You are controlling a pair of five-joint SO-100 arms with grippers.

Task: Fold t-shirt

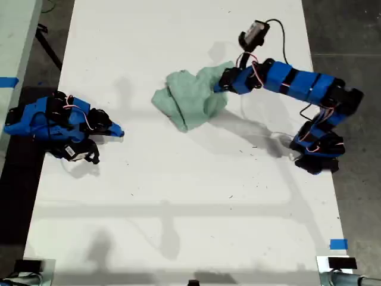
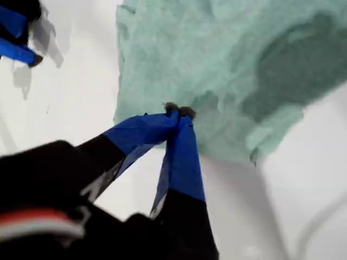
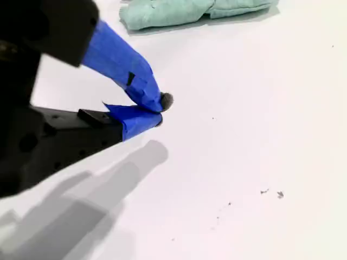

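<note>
The pale mint-green t-shirt [image 1: 191, 98] lies bunched in a crumpled heap on the white table [image 1: 178, 196], slightly toward the exterior view's right of centre. My first gripper [image 1: 220, 81] reaches in from the exterior view's right. Its blue fingertips [image 2: 174, 116] are pressed together on nothing, by the t-shirt's edge. My second gripper [image 1: 119, 132] rests low on the table at the exterior view's left, well apart from the cloth. It is shut with nothing between its tips [image 3: 152, 105], and the t-shirt [image 3: 184, 12] shows far beyond it.
Blue tape marks [image 1: 338, 243] sit near the table's edge at the exterior view's lower right, and another [image 1: 7, 81] at the far left. A thin cable [image 1: 262, 125] trails on the table by the first arm's base [image 1: 318, 152]. Dark floor borders the table on both sides.
</note>
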